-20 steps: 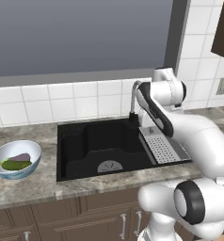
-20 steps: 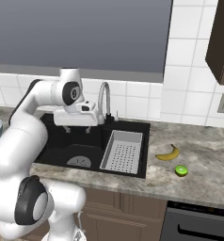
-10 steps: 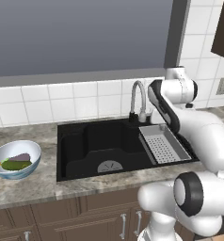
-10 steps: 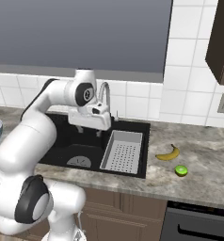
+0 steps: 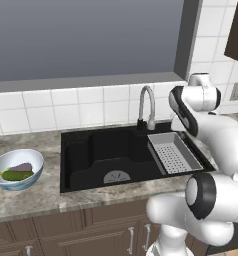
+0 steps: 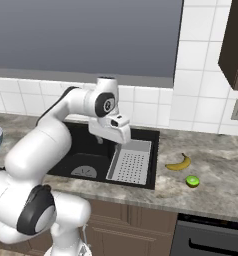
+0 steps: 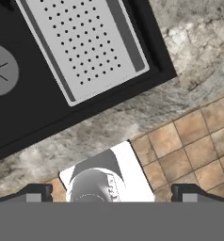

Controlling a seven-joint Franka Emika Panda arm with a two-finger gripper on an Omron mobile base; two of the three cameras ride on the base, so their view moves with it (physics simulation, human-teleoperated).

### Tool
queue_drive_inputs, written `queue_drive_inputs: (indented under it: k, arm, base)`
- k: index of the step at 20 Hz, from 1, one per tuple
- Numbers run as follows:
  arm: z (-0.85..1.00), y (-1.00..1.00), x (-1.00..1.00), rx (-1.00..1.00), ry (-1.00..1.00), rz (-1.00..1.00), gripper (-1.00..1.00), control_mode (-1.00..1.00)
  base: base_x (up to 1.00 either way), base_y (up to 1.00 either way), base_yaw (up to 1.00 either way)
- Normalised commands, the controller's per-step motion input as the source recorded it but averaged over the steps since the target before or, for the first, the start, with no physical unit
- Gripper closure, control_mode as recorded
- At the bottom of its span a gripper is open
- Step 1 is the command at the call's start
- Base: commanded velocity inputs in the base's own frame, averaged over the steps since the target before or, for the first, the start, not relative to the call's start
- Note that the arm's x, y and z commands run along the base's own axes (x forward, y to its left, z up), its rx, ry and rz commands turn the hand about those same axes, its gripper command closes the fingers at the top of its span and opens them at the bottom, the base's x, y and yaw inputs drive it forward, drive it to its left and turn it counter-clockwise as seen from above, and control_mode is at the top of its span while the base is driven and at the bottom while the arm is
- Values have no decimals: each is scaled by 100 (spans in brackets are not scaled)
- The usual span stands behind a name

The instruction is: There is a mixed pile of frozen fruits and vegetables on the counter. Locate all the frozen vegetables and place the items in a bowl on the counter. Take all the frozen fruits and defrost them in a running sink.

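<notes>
The left base view takes in the bowl (image 5: 17, 169) at the far left of the worktop (image 5: 46, 192), well apart from the sink (image 5: 118, 156); inside it lie the dark green cucumber (image 5: 17, 175) and the dull grey-purple eggplant (image 5: 22, 167), touching each other. The right base view catches just a sliver of that bowl at its left edge, but it shows the stretch of worktop to the right of the sink, where the yellow banana (image 6: 178, 163) lies near the basin's corner and the round green lime (image 6: 192, 181) sits just in front of it, the two close but apart.

In the right base view the hand (image 6: 116, 133) hangs above the sink, over the left edge of the grey perforated tray (image 6: 130, 161). The hand view looks straight down: the tray, the round drain (image 7: 2, 69), the black rim of the basin, a strip of speckled worktop and brown floor tiles (image 7: 194, 150) below. The two dark fingertips (image 7: 34, 192) stand far apart at the bottom corners with nothing between them, so the hand is spread wide and empty.

A curved chrome faucet (image 5: 146, 105) rises behind the basin. White wall tiles (image 5: 66, 112) back the worktop under a wide grey window (image 5: 86, 37), with brown wooden cabinets (image 5: 66, 232) beneath.
</notes>
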Motion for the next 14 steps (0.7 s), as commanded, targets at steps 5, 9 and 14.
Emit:
queue_drive_inputs:
  k: [5,9,14]
  arm:
    - [-10,-38,11,0,0,-13,-100,-100]
    - [-8,-36,13,-1,0,-12,-100,-100]
    - [-7,-34,15,-1,0,-11,-100,-100]
  base:
    - [0,0,0]
    - [0,0,0]
    - [0,0,0]
